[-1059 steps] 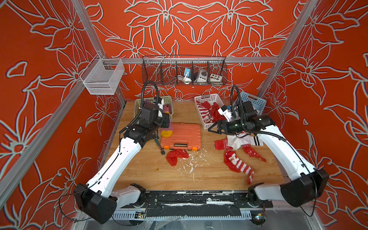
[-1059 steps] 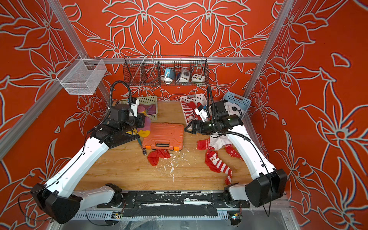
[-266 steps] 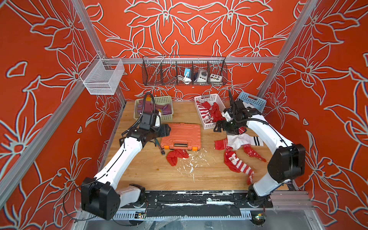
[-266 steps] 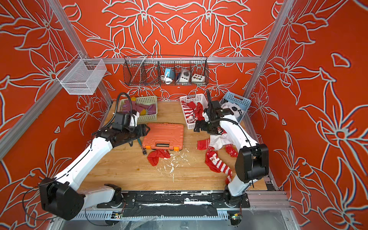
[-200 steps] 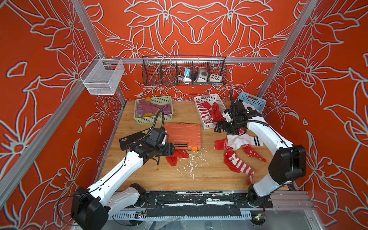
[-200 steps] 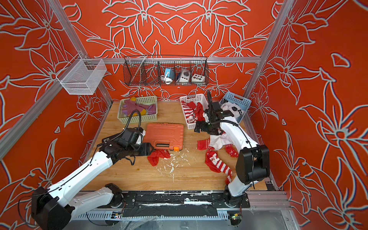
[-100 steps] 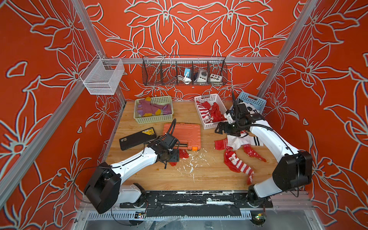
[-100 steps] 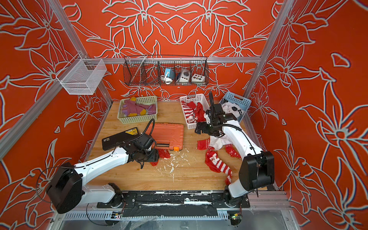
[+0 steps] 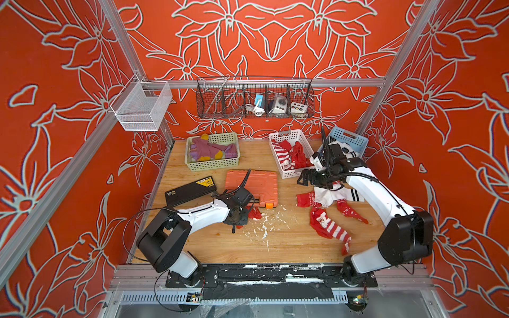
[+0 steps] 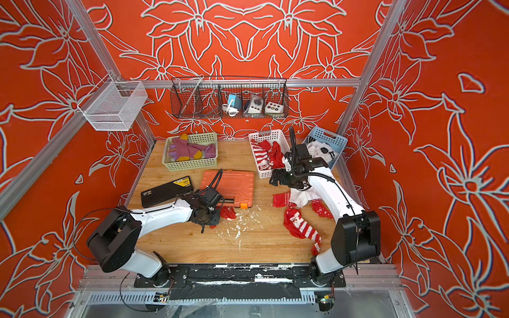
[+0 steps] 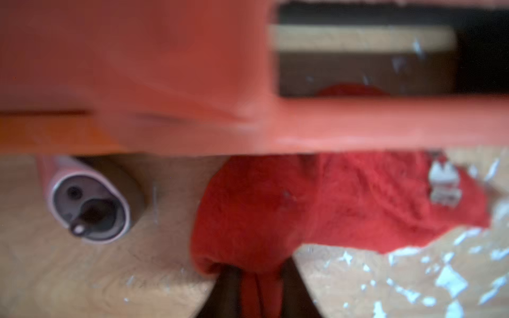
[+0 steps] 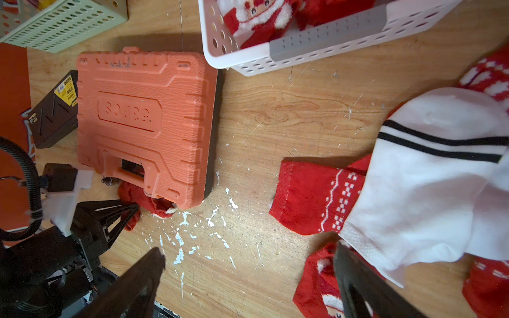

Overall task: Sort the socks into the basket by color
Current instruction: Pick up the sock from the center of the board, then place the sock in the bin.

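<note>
Red sock (image 11: 330, 203) lies on the wooden table (image 9: 248, 247), one edge tucked under the orange tool case (image 9: 252, 183), likely why the left gripper (image 11: 260, 278) takes its free end, jaws pinched on the fabric. Right gripper (image 12: 249, 252), jaws wide apart, hovers beside the white sock (image 12: 427, 192), near the white basket (image 9: 293, 173) of red socks.

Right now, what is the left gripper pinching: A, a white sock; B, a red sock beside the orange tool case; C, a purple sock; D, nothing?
B: in the left wrist view the left gripper has its jaws shut on a fold of the red sock at the edge of the orange tool case.
</note>
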Motion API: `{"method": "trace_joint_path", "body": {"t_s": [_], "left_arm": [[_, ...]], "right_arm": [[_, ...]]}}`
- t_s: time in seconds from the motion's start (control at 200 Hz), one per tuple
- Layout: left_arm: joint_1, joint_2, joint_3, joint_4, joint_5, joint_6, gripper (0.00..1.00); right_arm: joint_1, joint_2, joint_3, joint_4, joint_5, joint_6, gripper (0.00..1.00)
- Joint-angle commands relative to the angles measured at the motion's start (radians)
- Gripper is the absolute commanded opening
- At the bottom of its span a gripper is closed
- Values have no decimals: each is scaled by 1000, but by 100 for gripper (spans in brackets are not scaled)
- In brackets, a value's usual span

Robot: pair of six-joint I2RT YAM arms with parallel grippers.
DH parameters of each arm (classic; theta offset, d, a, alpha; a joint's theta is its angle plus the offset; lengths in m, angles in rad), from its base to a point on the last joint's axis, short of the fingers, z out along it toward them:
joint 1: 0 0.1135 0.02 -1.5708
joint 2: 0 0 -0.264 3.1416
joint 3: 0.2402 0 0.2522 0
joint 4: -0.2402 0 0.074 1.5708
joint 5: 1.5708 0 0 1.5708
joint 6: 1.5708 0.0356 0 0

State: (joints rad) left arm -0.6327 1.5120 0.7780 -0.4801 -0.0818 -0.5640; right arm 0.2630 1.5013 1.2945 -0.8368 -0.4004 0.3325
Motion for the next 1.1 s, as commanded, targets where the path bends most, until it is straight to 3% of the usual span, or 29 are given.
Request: {"method": "trace_joint_path", "body": {"t_s": [0.0,0.255,0.495,0.686,1.096], "left_arm": [[-20,-33,9,-57,8,6,2],[-42,-247,38,-205,59,16,0],[-45,-364,249,-355,112,82,0],[-44,-224,512,-386,137,179,0],[20,239,1012,-213,250,295,0]], "right_arm": [[7,-27,-9,4,-13,5,97],[7,-27,-5,8,-44,11,96],[7,-37,2,26,-51,41,97],[7,-70,-10,26,-2,71,98],[-7,-208,-41,-8,184,118,98]]}}
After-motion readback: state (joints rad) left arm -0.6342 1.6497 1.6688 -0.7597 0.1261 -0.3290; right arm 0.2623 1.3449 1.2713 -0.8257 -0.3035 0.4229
